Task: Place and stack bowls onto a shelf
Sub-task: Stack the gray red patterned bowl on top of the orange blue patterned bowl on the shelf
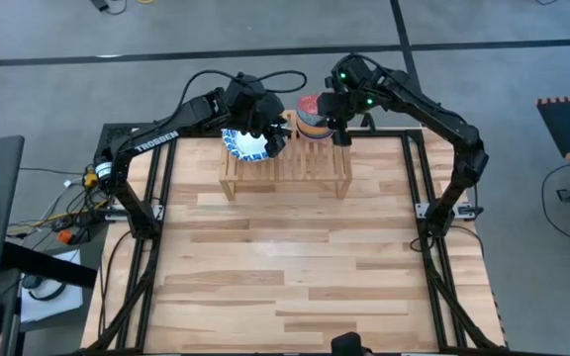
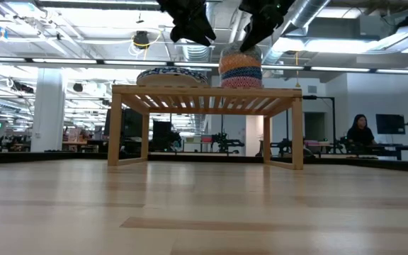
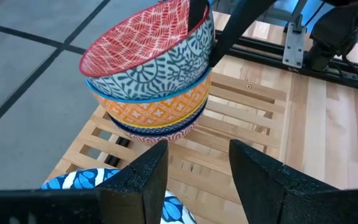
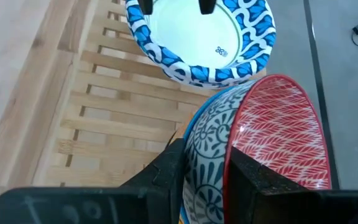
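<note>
The light-wood slatted shelf (image 1: 305, 170) (image 2: 204, 95) stands near the table's far edge. Wide white bowls with blue rims (image 1: 245, 146) (image 2: 172, 76) (image 4: 197, 37) sit stacked on its left part. My left gripper (image 3: 194, 165) (image 1: 270, 133) hovers open just above them and touches nothing. A stack of small deep bowls (image 1: 310, 117) (image 2: 241, 71) (image 3: 154, 106) rests on the slats beside them. Its top bowl (image 3: 148, 56) is red inside and blue-grey patterned outside. My right gripper (image 4: 207, 168) (image 1: 339, 124) is shut on that top bowl. My right gripper pinches the top bowl's rim (image 4: 219, 134). One finger (image 4: 253, 177) is inside the red hollow and the other finger (image 4: 166, 165) is on the patterned outer wall. It comes slanting down from the table's far right. The bowl is tilted, its base nested in the orange bowl (image 3: 160, 109) below.
The shelf's right part (image 1: 336, 163) has bare slats. The plank tabletop (image 1: 285, 267) stretches toward the near edge in front of the shelf. Black frame rails (image 1: 419, 188) run along both table sides. A person (image 2: 360, 131) sits far off in the room behind.
</note>
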Action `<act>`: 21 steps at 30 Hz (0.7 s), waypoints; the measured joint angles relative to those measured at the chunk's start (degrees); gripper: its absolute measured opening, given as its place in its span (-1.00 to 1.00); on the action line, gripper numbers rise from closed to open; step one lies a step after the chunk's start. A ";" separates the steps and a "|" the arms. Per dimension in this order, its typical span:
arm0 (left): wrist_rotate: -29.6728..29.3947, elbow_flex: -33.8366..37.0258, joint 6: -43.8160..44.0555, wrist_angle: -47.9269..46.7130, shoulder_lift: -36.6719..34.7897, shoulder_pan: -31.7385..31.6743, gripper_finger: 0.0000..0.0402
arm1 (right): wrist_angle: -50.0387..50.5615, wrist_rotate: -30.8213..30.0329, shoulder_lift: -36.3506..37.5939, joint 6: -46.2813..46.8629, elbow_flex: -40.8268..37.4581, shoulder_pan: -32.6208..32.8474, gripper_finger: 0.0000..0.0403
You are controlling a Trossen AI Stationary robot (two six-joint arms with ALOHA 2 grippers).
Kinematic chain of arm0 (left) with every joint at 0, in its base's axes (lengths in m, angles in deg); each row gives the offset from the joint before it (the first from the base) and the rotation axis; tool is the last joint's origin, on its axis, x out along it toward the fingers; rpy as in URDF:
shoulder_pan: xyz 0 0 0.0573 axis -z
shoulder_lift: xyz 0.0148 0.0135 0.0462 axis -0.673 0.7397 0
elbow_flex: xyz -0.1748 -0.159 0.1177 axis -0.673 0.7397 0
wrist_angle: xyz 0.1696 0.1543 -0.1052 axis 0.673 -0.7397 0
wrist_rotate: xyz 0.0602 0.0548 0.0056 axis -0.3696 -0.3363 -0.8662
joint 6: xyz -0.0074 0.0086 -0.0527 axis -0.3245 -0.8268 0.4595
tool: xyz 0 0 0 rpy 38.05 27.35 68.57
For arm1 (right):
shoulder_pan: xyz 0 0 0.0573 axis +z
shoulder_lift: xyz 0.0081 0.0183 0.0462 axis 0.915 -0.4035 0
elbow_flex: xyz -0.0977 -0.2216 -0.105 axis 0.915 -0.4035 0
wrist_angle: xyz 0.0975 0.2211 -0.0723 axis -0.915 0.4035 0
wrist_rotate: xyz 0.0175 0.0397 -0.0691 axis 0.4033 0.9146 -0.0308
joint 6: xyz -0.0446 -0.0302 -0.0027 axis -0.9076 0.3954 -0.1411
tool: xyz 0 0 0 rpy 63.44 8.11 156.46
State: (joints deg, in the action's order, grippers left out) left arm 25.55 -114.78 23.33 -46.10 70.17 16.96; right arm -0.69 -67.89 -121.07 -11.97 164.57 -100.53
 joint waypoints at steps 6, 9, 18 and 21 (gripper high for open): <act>0.00 0.00 -0.01 -0.30 0.00 -0.10 -0.24 | 0.15 -0.15 -0.12 -0.02 0.00 -0.12 -0.43; 0.02 0.00 -0.02 -0.30 0.00 -0.22 -0.24 | 0.18 -0.17 -0.12 -0.02 0.00 -0.17 -0.43; 0.02 0.00 -0.63 -0.27 -0.02 -0.56 -0.24 | 0.37 -0.15 -0.12 -0.10 0.00 -0.20 -0.43; 0.14 0.00 -0.61 -0.29 -0.02 -0.81 -0.24 | 0.30 -0.15 -0.12 0.00 0.00 -0.20 -0.43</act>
State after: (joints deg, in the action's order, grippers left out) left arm 25.69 -114.78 22.72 -46.40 70.15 16.15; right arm -0.40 -68.04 -121.19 -11.97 164.57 -100.73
